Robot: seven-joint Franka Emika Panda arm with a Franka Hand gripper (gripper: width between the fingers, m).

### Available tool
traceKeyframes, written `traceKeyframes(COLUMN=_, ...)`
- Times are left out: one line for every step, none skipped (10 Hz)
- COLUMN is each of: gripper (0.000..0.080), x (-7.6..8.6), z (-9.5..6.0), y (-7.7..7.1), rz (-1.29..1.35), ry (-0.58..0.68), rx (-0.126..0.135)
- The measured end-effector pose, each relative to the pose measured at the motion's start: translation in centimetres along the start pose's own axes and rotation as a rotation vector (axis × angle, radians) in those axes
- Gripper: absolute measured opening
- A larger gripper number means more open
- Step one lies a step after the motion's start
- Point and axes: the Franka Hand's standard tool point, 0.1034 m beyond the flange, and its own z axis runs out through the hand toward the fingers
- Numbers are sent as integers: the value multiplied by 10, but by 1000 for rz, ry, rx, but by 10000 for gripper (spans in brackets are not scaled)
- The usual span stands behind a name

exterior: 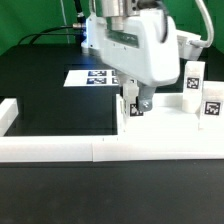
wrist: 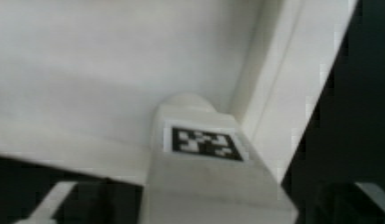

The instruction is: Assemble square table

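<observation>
Four small white tagged leg posts are counted: one between the released fingers, three nearby. One large white square plastic tabletop is seen.

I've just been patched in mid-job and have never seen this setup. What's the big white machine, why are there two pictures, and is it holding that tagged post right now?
The white machine is a robot arm; its two-finger gripper points down at the black table. One picture comes from a camera standing off the arm, the other from a camera on its wrist, looking down past the fingers. Right under the gripper is a white leg post with a black-white tag, standing against the tabletop. More leg posts stand at the exterior view's right. The marker board lies behind. The jaws look spread, so the post seems released, not held.
</observation>
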Motion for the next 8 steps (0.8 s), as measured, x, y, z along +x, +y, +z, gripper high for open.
traceKeyframes(gripper=642, x=-1, z=0, y=0, rz=-14, ry=0, rx=0)
traceKeyframes(gripper=647, x=0, z=0, y=0, rz=-125, ry=1, rx=-2)
traceKeyframes(gripper=647, x=1, z=0, y=1, rz=-229, ry=1, rx=-2)
traceKeyframes(gripper=649, x=0, z=0, y=0, rz=-367, ry=5, rx=-10)
traceKeyframes(gripper=649, x=-5, z=-2, y=-5, rz=-595, ry=10, rx=-25)
traceKeyframes(gripper=649, x=-4, z=-3, y=-5, rz=-650, ry=10, rx=-25)
traceKeyframes(gripper=619, x=-4, z=-2, y=-4, rz=-613, ry=10, rx=-25)
traceKeyframes(gripper=619, x=-4, z=-2, y=-4, rz=-589, ry=10, rx=-25)
